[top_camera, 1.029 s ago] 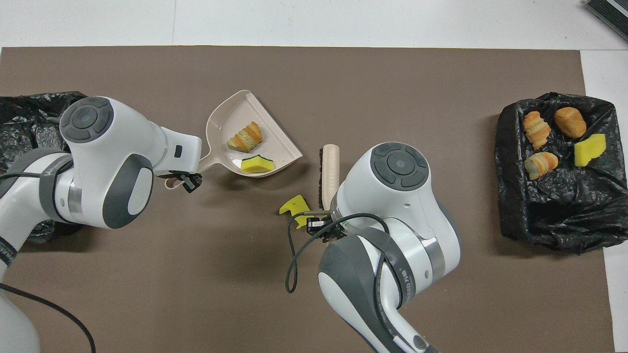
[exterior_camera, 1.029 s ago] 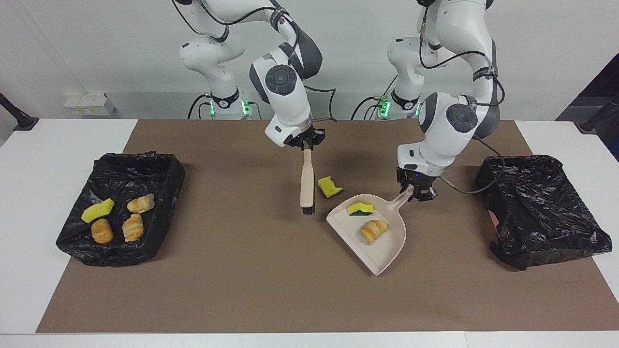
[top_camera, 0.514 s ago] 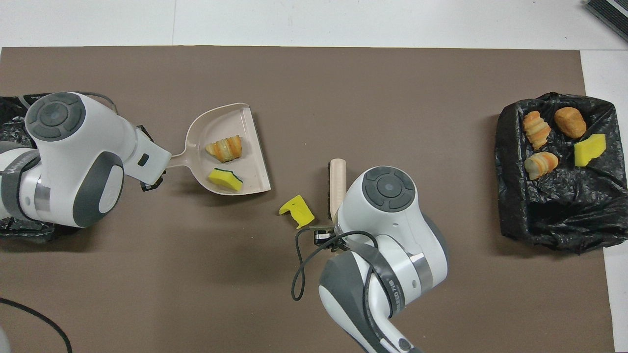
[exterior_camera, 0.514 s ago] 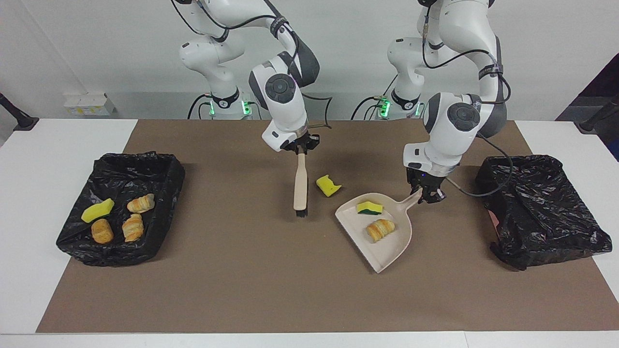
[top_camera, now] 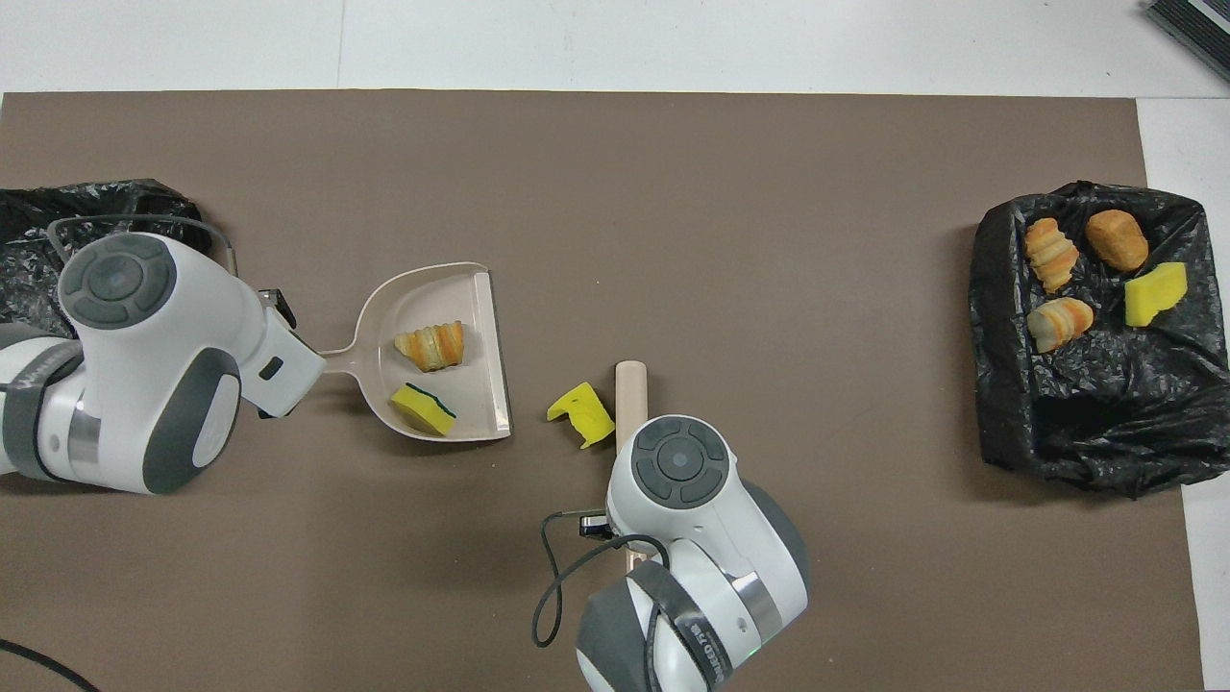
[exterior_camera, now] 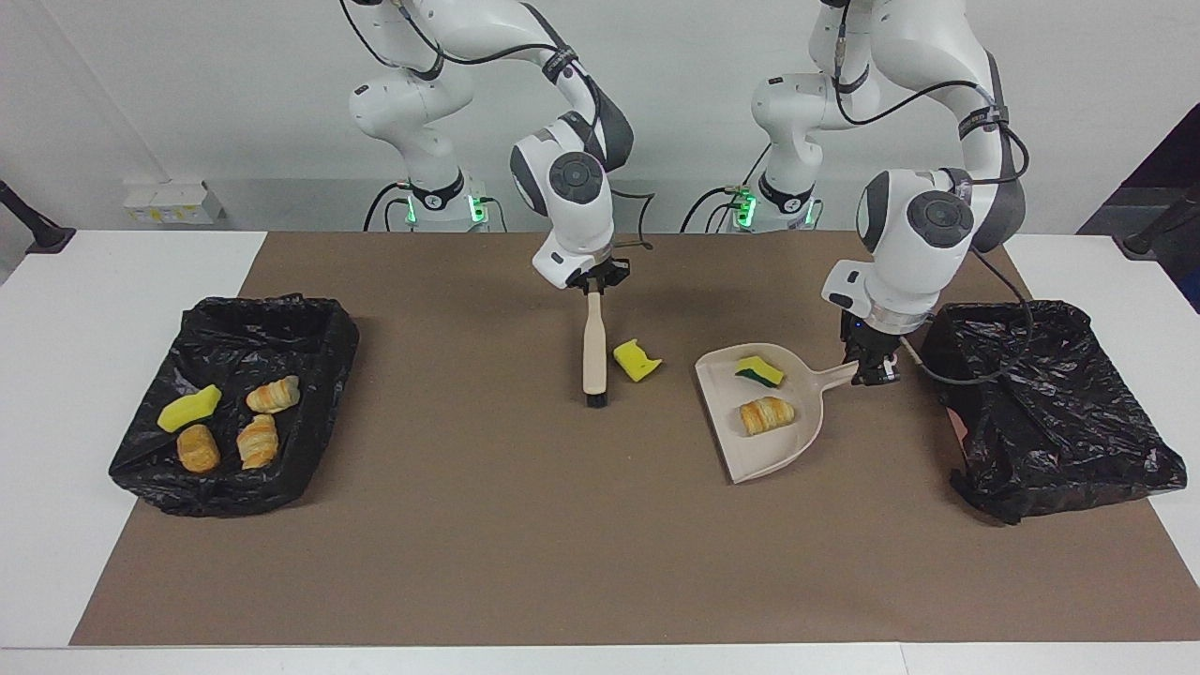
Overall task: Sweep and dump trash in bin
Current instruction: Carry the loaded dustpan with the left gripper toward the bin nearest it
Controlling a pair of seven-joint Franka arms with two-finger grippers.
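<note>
My left gripper (exterior_camera: 870,369) is shut on the handle of the beige dustpan (exterior_camera: 771,456), held about level beside the black-lined bin (exterior_camera: 1059,412) at the left arm's end. In the dustpan (top_camera: 480,317) lie two pieces of trash: a yellow-and-green sponge (exterior_camera: 760,371) (top_camera: 423,408) and a croissant (exterior_camera: 766,414) (top_camera: 430,346). My right gripper (exterior_camera: 593,279) is shut on the handle of the beige brush (exterior_camera: 593,349) (top_camera: 630,389), bristles down on the mat. A yellow sponge chunk (exterior_camera: 636,360) (top_camera: 580,415) lies right beside the brush, toward the dustpan. In the overhead view both grippers are hidden under their wrists.
A second black-lined bin (exterior_camera: 272,309) (top_camera: 1086,423) at the right arm's end holds several trash pieces: a yellow sponge (exterior_camera: 190,407), croissants and a bread piece. A brown mat (exterior_camera: 487,525) covers the table.
The left arm has carried the dustpan toward the bin at its end and turned it, the trash still in it. The right arm has shifted the brush slightly; the yellow chunk stays put.
</note>
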